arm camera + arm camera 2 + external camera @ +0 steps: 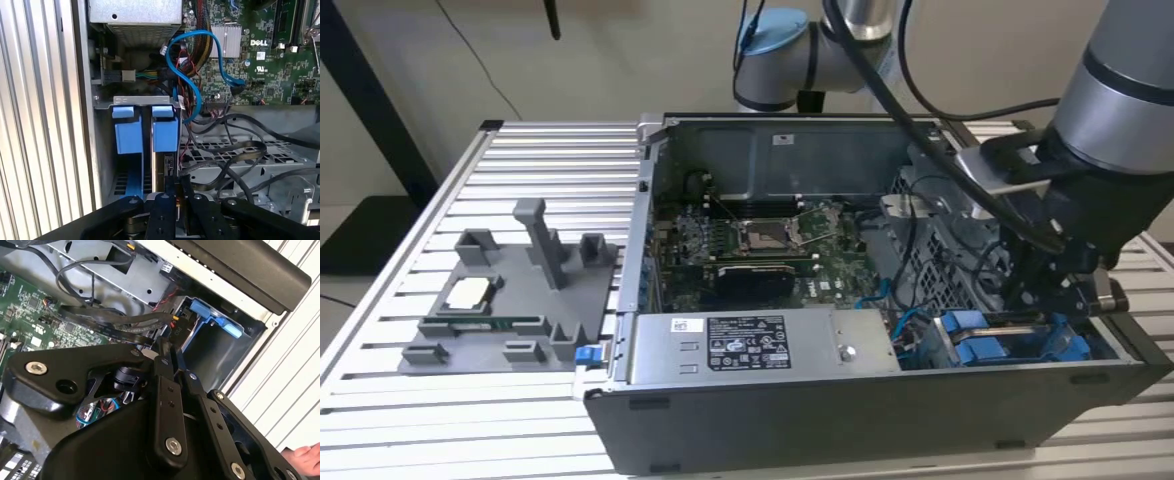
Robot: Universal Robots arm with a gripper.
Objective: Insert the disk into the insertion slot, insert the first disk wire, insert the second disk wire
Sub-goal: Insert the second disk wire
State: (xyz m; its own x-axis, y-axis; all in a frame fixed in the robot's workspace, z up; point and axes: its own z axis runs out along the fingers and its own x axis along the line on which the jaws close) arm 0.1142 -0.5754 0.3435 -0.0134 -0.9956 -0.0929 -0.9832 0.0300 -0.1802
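Gripper (172,192) down inside case (854,420), jaws together, apparently pinching a wire plug at back edge of disk (165,135). Disk sits in slot (145,102), blue tabs up, standing on edge, long axis running into bay. Judgement: keep plug square to socket, push straight, mind loose cables (225,155).

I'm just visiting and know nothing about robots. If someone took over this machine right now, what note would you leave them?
Pincer: shut, low inside the computer case, just off the disk's end. Whether it grips a wire is hidden.
Disk: its blue carrier sits in the insertion slot, beside a second blue carrier.
Done: disk insertion looks complete.
Left: both disk wires. Loose black cables lie beside the bay, and none is visibly plugged into the disk.
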